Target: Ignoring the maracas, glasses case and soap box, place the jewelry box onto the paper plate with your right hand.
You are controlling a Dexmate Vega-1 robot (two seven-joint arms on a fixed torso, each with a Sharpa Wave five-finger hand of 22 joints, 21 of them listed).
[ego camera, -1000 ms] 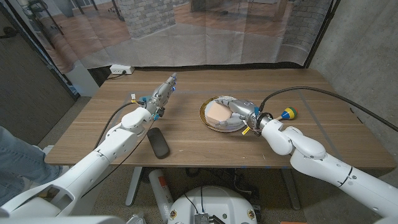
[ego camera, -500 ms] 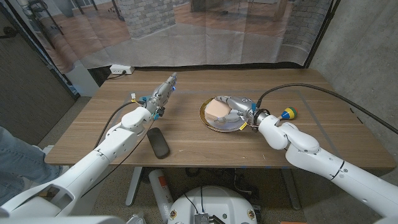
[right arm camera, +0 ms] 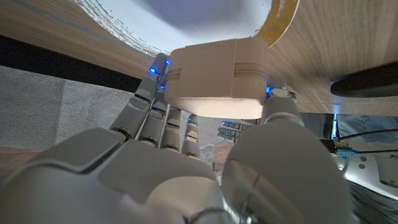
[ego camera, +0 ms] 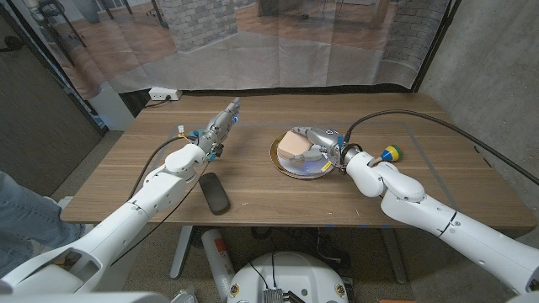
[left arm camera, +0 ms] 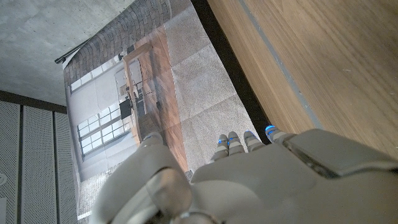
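Note:
The jewelry box (ego camera: 296,146) is a pale pink, rounded square case; my right hand (ego camera: 321,146) holds it just above the paper plate (ego camera: 286,167), a white plate with a gold rim near the table's middle. In the right wrist view the box (right arm camera: 217,77) is pinched between the thumb and fingers (right arm camera: 147,99), with the plate (right arm camera: 283,17) beyond it. My left hand (ego camera: 221,126) stretches over the table's back left part with straight fingers, holding nothing. From the left wrist its fingers (left arm camera: 245,142) point past the table's edge.
A dark glasses case (ego camera: 215,193) lies near the front edge, left of the plate. A maraca (ego camera: 388,154) with yellow, blue and green parts sits right of the plate behind my right forearm. A power strip (ego camera: 164,95) lies on the table's back left corner.
My right hand has moved left and back, carrying the jewelry box further over the plate. The left arm has stayed still.

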